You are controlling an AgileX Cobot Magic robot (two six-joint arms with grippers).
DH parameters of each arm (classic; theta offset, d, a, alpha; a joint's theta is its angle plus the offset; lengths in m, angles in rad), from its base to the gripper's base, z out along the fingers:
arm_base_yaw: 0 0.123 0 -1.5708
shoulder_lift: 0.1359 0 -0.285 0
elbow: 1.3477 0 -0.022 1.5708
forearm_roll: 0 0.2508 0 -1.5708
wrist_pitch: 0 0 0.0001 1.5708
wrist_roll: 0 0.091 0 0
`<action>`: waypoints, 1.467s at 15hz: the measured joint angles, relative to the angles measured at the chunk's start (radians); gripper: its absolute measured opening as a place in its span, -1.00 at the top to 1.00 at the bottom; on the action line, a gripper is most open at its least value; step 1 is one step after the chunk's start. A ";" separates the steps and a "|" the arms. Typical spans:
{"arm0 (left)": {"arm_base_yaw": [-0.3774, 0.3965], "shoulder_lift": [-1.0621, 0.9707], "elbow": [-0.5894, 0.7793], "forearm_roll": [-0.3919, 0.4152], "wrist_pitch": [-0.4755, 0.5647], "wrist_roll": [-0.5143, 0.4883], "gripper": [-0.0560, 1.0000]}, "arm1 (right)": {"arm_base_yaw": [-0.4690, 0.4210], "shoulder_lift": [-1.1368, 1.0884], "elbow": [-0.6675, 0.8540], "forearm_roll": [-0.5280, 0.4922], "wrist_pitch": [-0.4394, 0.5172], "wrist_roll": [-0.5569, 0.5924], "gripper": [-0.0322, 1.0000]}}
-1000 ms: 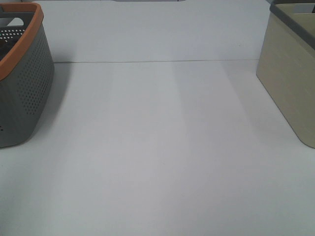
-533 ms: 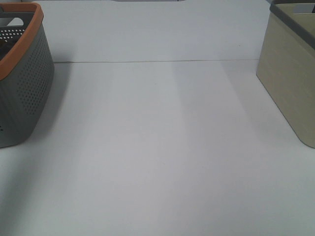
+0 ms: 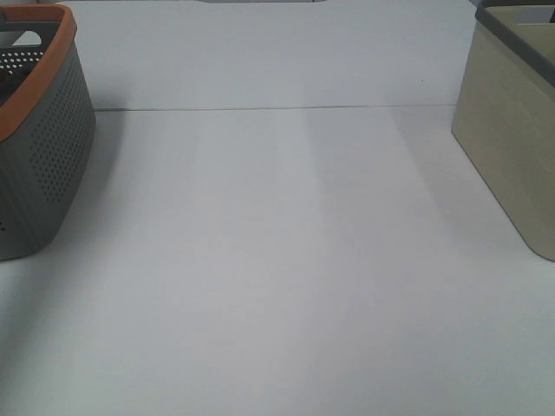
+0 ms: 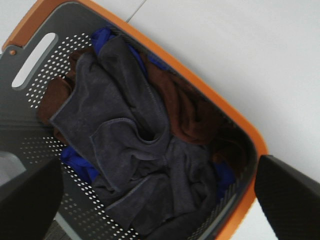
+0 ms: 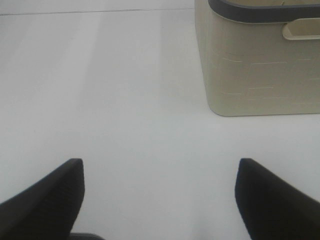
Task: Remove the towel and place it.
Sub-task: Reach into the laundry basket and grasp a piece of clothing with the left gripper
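One orange-rimmed basket point(image 4: 22, 120), charcoal towel point(image 4: 125, 145) atop brown and blue cloths point(image 4: 192, 112) inside

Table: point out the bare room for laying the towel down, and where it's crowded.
The white table between the orange-rimmed basket and the beige bin is bare throughout, front to back. Crowded only inside the basket: the grey towel lies heaped over other cloths.

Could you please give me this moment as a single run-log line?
left gripper: open, above orange-rimmed basket | towel: in basket, ungrasped | right gripper: open, over table near beige basket
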 joint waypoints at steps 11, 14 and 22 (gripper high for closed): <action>0.159 0.452 -0.093 0.094 -0.311 0.397 -0.88 | 0.000 0.000 0.000 0.000 0.000 0.000 -0.63; 0.157 0.534 -0.140 0.092 -0.359 0.405 -0.76 | 0.000 0.000 0.000 0.000 0.000 0.000 -0.63; 0.144 0.632 -0.153 0.081 -0.402 0.408 -0.65 | 0.000 0.000 0.000 0.000 0.000 0.000 -0.63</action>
